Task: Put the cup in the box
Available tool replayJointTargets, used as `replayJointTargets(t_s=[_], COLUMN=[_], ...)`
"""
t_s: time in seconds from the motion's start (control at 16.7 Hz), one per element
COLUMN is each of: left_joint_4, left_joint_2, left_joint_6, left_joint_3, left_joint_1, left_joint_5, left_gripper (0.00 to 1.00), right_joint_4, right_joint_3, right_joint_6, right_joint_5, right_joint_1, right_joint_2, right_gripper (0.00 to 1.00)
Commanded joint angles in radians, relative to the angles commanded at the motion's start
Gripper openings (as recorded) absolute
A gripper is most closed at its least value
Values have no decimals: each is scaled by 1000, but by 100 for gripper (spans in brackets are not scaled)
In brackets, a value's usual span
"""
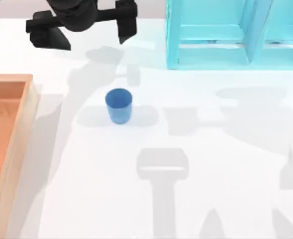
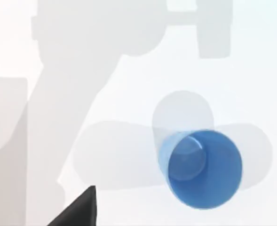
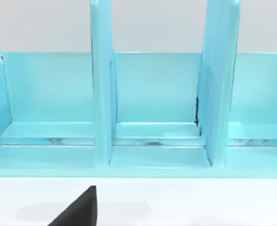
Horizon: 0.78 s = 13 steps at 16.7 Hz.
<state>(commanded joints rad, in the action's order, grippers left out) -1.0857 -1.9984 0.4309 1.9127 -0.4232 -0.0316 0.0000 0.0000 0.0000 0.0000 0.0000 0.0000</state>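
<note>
Cup (image 1: 119,105): small, plain blue, round, handleless, tapering slightly toward its base; stands upright and open-mouthed on the white surface, left of centre, with nothing inside as seen from the left wrist view (image 2: 201,167). Box (image 1: 17,144): large, shallow, open-topped, wooden, orange-brown inside with a thick pale rim; lies at the surface's left edge, partly cut off by the frame, well apart from the cup.

Matt blue cup (image 1: 119,105), pale wood-rimmed box (image 1: 18,149), smooth white table (image 1: 226,199)
</note>
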Motion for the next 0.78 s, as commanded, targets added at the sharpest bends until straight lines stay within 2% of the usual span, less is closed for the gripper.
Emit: replayJointTargets(t_s=[0.36,0.78], left_joint_4=[-238,-381], left_joint_2=[-274,-410], left_joint_6=[63,93], left_joint_3=[312,478], left_joint_1=[-85,-135], left_joint_5=[-11,-14], left_gripper=[100,100], right_joint_4=[0,0], right_joint_3=[0,0], right_joint_6=[0,0], right_joint_5=[0,0], right_joint_1=[0,0], right_joint_2=[0,0], right_gripper=[100,100])
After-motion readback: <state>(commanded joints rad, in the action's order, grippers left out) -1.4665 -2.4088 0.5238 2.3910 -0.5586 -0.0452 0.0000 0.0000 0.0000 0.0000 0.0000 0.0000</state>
